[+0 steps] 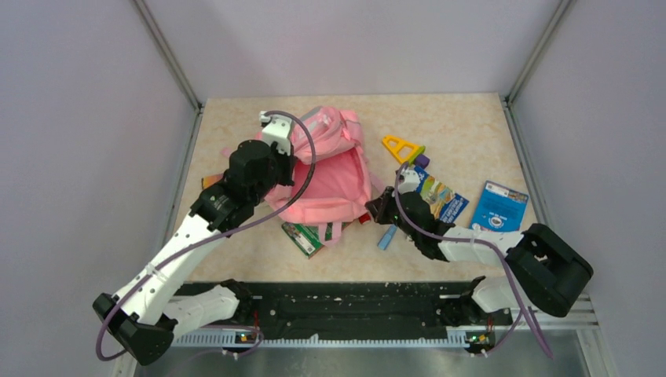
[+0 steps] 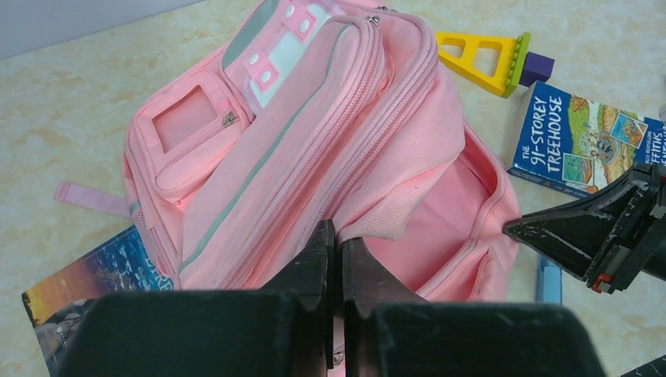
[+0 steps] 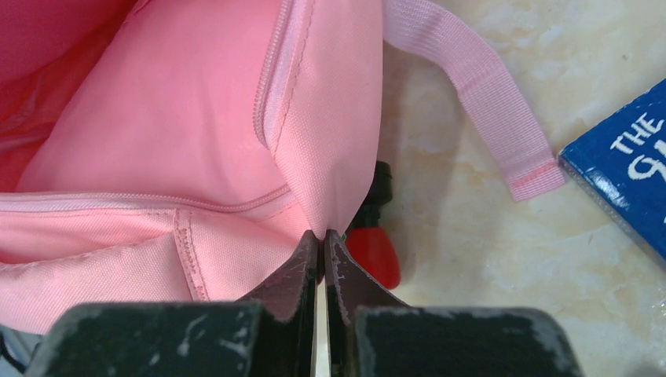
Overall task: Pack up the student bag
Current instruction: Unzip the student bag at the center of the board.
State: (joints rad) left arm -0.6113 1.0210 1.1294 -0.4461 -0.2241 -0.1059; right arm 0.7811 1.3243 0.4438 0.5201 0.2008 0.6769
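near edge: both arm bases on the black rail; left arm stretches up to the far left, right arm folds in from the right

just past the rail: a green-covered book (image 1: 305, 237) lies on the beige table (image 1: 463, 118), at the near edge of the student bag (image 1: 334, 177). A light blue pen (image 1: 386, 237) lies just right of it, beside the right arm

right gripper (image 3: 322, 236): fingers clenched on the bag's rim fabric, close to the zip line, with thin cloth pinched at the tips. A red-tipped black object (image 3: 372, 250) sits on the table just behind that fold. A loose pink strap (image 3: 479, 86) lies flat on the table next to it

left gripper (image 2: 338, 234): fingers clenched as well, pinching the flap at the main opening; pink fabric shows between the pads

student bag: mid-table, left of centre, main compartment unzipped and gaping with pink lining showing. The front panel, with its pockets and white-pink patch (image 2: 279, 47), flops toward the far side

left of the bag: a book with a dark blue and orange cover (image 2: 86, 287), partly under the bag's side

right of the bag: "91-Storey Treehouse" book (image 2: 585, 141), near the right gripper. A blue booklet (image 1: 499, 208) lies further right, apart from it

farthest: a yellow triangular block (image 1: 400, 147) with a purple piece (image 2: 536, 67) at its end, just beyond the Treehouse book
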